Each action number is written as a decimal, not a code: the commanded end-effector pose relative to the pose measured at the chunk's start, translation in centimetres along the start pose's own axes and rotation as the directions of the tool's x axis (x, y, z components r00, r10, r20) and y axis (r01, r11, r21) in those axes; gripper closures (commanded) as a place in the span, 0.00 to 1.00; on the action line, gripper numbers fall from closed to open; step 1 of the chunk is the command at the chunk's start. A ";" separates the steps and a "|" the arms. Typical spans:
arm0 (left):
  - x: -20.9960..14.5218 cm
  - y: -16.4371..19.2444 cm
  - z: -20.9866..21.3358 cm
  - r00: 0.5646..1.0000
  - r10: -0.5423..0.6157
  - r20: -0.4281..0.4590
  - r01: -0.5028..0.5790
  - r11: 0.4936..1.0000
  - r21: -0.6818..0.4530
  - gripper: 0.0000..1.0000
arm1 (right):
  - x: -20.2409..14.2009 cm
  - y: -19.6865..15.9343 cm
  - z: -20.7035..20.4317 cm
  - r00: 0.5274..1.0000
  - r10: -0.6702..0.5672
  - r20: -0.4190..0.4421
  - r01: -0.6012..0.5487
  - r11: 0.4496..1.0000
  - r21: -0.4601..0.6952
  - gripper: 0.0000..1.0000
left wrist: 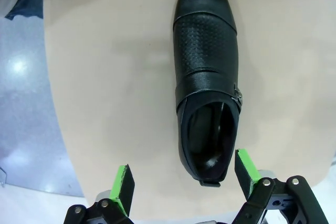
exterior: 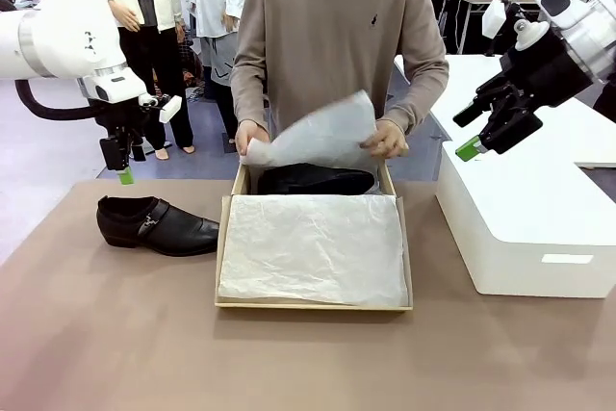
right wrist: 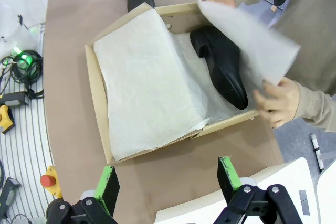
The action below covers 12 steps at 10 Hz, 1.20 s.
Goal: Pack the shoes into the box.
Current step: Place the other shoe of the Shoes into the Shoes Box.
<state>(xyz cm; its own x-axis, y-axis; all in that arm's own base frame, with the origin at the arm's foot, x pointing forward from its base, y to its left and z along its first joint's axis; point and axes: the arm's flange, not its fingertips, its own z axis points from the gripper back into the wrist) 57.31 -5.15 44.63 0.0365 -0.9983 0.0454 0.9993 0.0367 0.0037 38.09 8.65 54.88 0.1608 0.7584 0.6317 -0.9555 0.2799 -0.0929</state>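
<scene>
Brown table, with a person standing at its 12 o'clock edge. A large white box sits at 3 o'clock. The tan cardboard shoebox is at the table centre, lined with white tissue paper that covers its near part. The person's hands hold a loose tissue sheet lifted over the box's 12 o'clock end. One black dress shoe lies there inside the box. The other shoe lies on the table at 9 o'clock of the box, upright, toe just beside the box wall, buckle strap showing. The left gripper hangs over that shoe's heel, jaws spread, empty. The right gripper is raised over the white box's edge at 3 o'clock, jaws spread, empty.
</scene>
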 end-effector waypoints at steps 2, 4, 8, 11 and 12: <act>0.0 0.0 0.1 1.000 0.023 0.001 -0.023 1.000 0.007 0.00 | 0.0 -0.3 0.0 0.999 0.022 0.030 -0.022 1.000 0.010 0.00; -0.4 0.2 -0.5 1.000 -0.002 -0.019 0.002 1.000 0.005 0.00 | 0.0 -0.3 0.0 0.999 0.022 0.030 -0.022 1.000 0.010 0.00; -1.3 0.9 -2.1 0.999 0.008 -0.034 -0.008 1.000 0.001 0.00 | 0.0 -0.3 0.0 0.999 0.022 0.030 -0.022 1.000 0.010 0.00; -1.5 1.2 -3.1 1.000 0.006 -0.029 -0.007 0.999 -0.032 0.00 | 0.0 -0.3 0.0 0.999 0.022 0.030 -0.022 1.000 0.010 0.00; -1.5 1.3 -3.4 1.000 0.009 -0.027 -0.011 0.999 -0.042 0.00 | 0.0 -0.3 0.0 0.999 0.022 0.030 -0.022 1.000 0.010 0.00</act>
<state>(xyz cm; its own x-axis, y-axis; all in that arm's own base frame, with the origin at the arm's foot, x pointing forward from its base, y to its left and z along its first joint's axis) 58.30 -4.09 41.05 0.0499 -0.9985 0.0233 0.9982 0.0491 -0.0347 38.09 8.65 54.88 0.1608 0.7584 0.6317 -0.9555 0.2799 -0.0929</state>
